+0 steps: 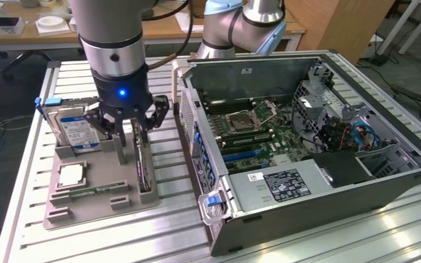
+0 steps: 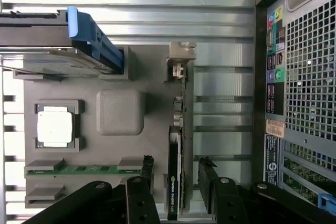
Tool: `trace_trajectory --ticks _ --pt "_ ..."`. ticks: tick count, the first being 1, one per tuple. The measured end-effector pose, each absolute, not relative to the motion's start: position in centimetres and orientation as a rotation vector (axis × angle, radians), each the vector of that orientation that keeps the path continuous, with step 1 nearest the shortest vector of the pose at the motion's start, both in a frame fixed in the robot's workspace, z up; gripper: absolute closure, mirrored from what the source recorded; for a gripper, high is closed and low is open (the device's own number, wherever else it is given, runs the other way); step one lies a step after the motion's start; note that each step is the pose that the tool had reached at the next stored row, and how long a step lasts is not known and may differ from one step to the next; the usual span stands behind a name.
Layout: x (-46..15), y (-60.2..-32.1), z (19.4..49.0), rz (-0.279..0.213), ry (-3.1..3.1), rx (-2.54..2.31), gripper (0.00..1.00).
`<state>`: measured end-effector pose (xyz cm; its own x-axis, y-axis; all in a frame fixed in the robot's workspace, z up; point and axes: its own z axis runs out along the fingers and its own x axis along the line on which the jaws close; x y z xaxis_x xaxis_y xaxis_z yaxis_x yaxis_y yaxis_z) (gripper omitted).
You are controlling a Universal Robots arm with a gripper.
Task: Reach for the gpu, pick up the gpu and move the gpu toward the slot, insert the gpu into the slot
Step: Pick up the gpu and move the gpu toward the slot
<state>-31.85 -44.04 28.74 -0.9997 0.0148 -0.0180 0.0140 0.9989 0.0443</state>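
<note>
On grey tray (image 1: 94,213) | gpu (image 2: 175,182): thin dark card, on edge | claw (image 1: 131,145) spread astride it

gpu (image 2: 175,182): partly behind tool | hard drive (image 1: 75,130): partly behind tool (image 1: 131,147)

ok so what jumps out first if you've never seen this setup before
The open computer case lies on its side on the exterior view's right, its green motherboard exposed. On the exterior view's left the open gripper hangs over a grey tray, its fingers either side of the gpu standing on edge, with gaps on both sides. A blue-labelled hard drive stands in the tray beside it.
</note>
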Motion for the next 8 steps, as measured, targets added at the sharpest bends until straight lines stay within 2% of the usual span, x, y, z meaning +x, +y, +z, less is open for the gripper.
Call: trace_trajectory --ticks 8 --pt "-31.85 -44.13 28.19 0.069 3.122 0.022 0.53"
